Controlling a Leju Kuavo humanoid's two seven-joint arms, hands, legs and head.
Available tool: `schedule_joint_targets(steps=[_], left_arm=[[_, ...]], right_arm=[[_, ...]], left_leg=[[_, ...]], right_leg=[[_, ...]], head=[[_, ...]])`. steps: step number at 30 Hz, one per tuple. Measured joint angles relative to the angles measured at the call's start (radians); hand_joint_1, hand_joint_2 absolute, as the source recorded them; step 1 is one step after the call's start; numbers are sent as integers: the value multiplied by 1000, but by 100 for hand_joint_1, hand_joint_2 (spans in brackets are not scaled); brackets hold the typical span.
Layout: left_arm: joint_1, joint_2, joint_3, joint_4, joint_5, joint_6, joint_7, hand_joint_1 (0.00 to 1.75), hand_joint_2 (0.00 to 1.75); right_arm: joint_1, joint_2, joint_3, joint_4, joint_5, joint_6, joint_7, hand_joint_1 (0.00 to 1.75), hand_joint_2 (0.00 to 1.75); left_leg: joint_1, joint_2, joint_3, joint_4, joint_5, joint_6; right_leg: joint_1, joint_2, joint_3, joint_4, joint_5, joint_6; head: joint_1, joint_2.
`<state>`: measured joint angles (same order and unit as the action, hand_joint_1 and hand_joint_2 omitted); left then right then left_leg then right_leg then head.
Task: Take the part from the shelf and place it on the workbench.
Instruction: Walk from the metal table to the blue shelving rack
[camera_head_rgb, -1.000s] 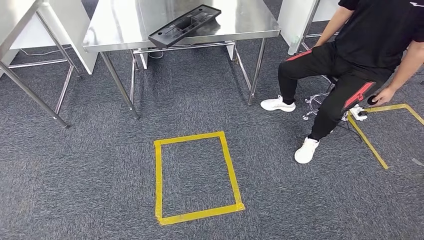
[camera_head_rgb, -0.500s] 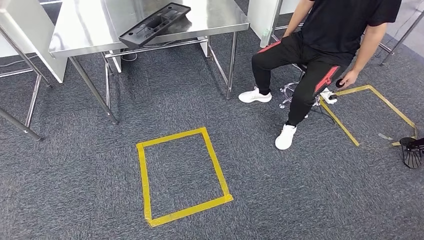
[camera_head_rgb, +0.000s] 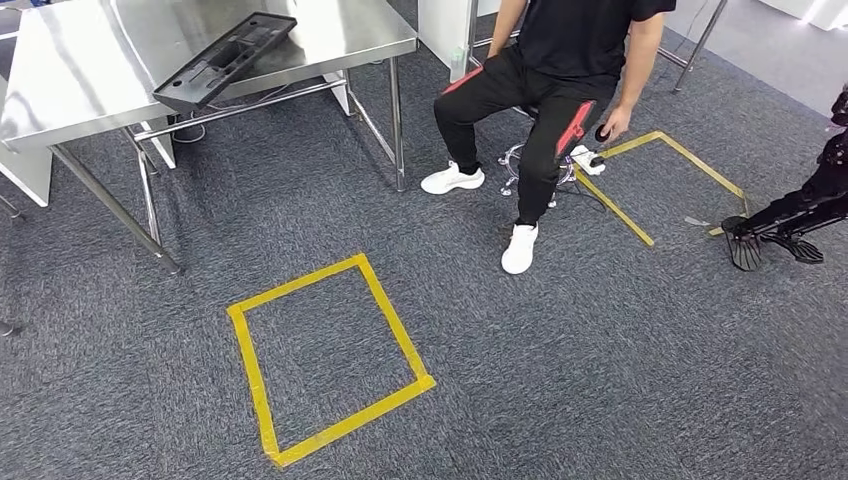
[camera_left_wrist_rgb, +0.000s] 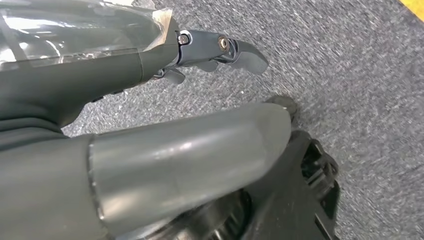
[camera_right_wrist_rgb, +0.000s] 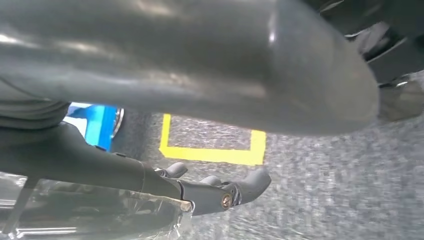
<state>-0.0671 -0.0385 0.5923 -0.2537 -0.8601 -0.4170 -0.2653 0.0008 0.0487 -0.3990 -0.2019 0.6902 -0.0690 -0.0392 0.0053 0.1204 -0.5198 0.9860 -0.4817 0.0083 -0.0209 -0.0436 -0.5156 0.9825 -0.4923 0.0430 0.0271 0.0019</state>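
Since the earlier head pictures the whole scene is seen shifted leftward and tilted, its right side higher and its left side lower, so the camera has turned to the right; nothing on the floor is shown to have moved by itself. In the head view, the black plastic part (camera_head_rgb: 226, 58) is seen lying tilted on the stainless steel workbench (camera_head_rgb: 90, 70), one end raised, near the bench's front edge. A yellow tape rectangle (camera_head_rgb: 325, 360) is marked on the grey carpet (camera_head_rgb: 560, 380) in front of the bench. A seated person (camera_head_rgb: 560, 70) in black clothes and white shoes is placed beside the bench, on a stool, with a small dark object held in one lowered hand. A second yellow tape outline (camera_head_rgb: 660, 180) is laid on the carpet just beside that person, and it is now shown more fully than before. At the right edge a dark legged figure (camera_head_rgb: 790, 215) has come into the picture, its foot resting by the tape corner.

In the left wrist view, the left hand (camera_left_wrist_rgb: 165, 145) is seen above the carpet with its thick grey thumb extended and dark fingers (camera_left_wrist_rgb: 235, 50) apart; nothing is held in it.

In the right wrist view, the right hand (camera_right_wrist_rgb: 210, 100) is likewise seen with its fingers (camera_right_wrist_rgb: 240, 190) spread and nothing grasped, above carpet bearing a yellow tape corner (camera_right_wrist_rgb: 210, 150), with a blue object (camera_right_wrist_rgb: 100, 125) nearby.
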Motion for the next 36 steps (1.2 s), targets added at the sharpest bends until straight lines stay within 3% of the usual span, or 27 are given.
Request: schedule_joint_targets(steps=[2, 4, 5, 6, 7, 9, 11, 13, 15, 17, 19, 21, 22, 23, 24, 26, 28, 30, 31, 33, 34, 36], left_arm=[[1, -1, -2, 0, -5, 0, -2, 0, 0], [8, -3, -3, 3, -14, 0, -3, 0, 0], [14, -3, -5, 5, -19, 0, -2, 0, 0], [20, -4, -7, 8, -24, -1, -1, 0, 0], [25, -4, -9, 10, -30, -1, 0, 0, 0], [29, -6, -17, 13, -42, -1, 4, 0, 0], [28, -7, -27, 14, -56, -1, 10, 0, 0], [23, -8, -36, 15, -67, -1, 19, 0, 0], [15, -11, -46, 15, -74, -1, 27, 0, 0], [8, -14, -53, 15, -78, 0, 33, 0, 0], [7, -15, -55, 15, -81, 1, 37, 0, 0], [9, -14, -55, 16, -81, 1, 39, 0, 0], [11, -14, -55, 16, -80, 1, 39, 0, 0], [11, -14, -55, 16, -80, 0, 38, 0, 0], [12, -14, -55, 16, -79, 0, 36, 0, 0], [12, -14, -55, 16, -78, 0, 30, 0, 0], [13, -12, -55, 16, -76, 0, 25, 0, 0], [12, -12, -55, 16, -76, 0, 21, 0, 0], [11, -11, -55, 15, -76, 0, 19, 0, 0], [11, -10, -55, 15, -79, 0, 17, 0, 0], [12, -9, -55, 16, -81, 0, 16, 0, 0], [16, -6, -55, 16, -83, -2, 16, 0, 0]], right_arm=[[4, -1, 0, 1, -1, 0, 1, 0, 0], [5, -3, -2, 2, -5, 0, 5, 0, 0], [5, -3, -3, 2, -6, 0, 8, 0, 0], [6, -3, -5, 2, -8, 0, 13, 0, 0], [7, -3, -8, 3, -10, 0, 19, 0, 0], [11, -4, -14, 4, -16, 3, 34, 0, 0], [10, -2, -23, 4, -24, 9, 47, 0, 0], [7, -1, -30, 4, -32, 12, 56, 0, 0], [8, 1, -38, 4, -33, 14, 62, 0, 0], [9, 3, -44, 4, -32, 14, 68, 0, 0], [7, 5, -47, 5, -29, 14, 72, 0, 0], [7, 6, -48, 5, -24, 14, 74, 0, 0], [8, 6, -48, 5, -21, 14, 75, 0, 0], [9, 6, -48, 5, -18, 15, 76, 0, 0], [10, 6, -48, 5, -16, 16, 76, 0, 0], [9, 6, -48, 5, -12, 18, 77, 0, 0], [7, 7, -48, 4, -11, 20, 77, 0, 0], [8, 8, -48, 4, -10, 21, 77, 0, 0], [9, 9, -48, 4, -11, 21, 77, 0, 0], [9, 11, -48, 4, -12, 21, 77, 0, 0], [9, 14, -49, 4, -14, 21, 77, 0, 0], [8, 19, -50, 4, -16, 19, 77, 0, 0]], left_leg=[[7, -33, -13, 35, -32, -12], [11, -91, -62, 148, -104, -17], [12, -107, -92, 216, -137, -17], [12, -116, -115, 268, -155, -16], [12, -120, -124, 288, -152, -15], [13, -130, -88, 214, -92, -10], [17, -172, -29, 86, -34, -3], [16, -200, -5, 30, -24, 0], [11, -180, -6, 22, -20, 10], [11, -155, -6, 11, -9, 27], [11, -126, -9, 5, -3, 36], [9, -93, -13, 6, -3, 38], [8, -77, -15, 6, -3, 37], [8, -63, -15, 6, -3, 37], [9, -51, -15, 6, -3, 36], [6, -29, -10, 8, -5, 27], [1, -9, -2, 9, -10, 14], [1, 10, 6, 8, -13, 1], [5, 3, 8, 11, -18, -6], [12, -50, -10, 59, -58, -16], [15, -86, -35, 116, -94, -19], [17, -117, -98, 250, -157, -22]], right_leg=[[-6, 17, 0, -1, 6, -15], [-6, 37, -4, -1, 13, -27], [-3, 49, -7, -1, 16, -33], [-1, 62, -10, 0, 18, -35], [1, 75, -11, 1, 19, -37], [2, 101, -10, 4, 19, -37], [5, 125, -14, 12, 19, -34], [7, 147, -27, 17, 22, -23], [6, 165, -42, 17, 28, -6], [7, 138, -64, 46, 13, 0], [8, 83, -114, 148, -42, -6], [7, 61, -171, 275, -96, -7], [6, 56, -180, 303, -105, -1], [4, 52, -168, 291, -98, 7], [2, 43, -134, 237, -78, 16], [0, -2, -47, 88, -31, 26], [3, -32, -8, 11, -4, 17], [6, -17, -13, 8, 3, 1], [2, -7, -12, 7, 6, -6], [-7, 15, -9, 4, 14, -23], [-10, 26, -9, 3, 18, -30], [-4, 51, -14, 4, 22, -38]], head=[[-1, 0], [-2, 0], [-3, 0], [-3, 0], [-3, 0], [-3, 0], [-3, 0], [-2, 0], [-3, 0], [0, 0], [6, 0], [8, 0], [9, 0], [9, 0], [9, 0], [9, 0], [6, 0], [2, 0], [1, 0], [-2, 0], [-3, 0], [-4, 0]])
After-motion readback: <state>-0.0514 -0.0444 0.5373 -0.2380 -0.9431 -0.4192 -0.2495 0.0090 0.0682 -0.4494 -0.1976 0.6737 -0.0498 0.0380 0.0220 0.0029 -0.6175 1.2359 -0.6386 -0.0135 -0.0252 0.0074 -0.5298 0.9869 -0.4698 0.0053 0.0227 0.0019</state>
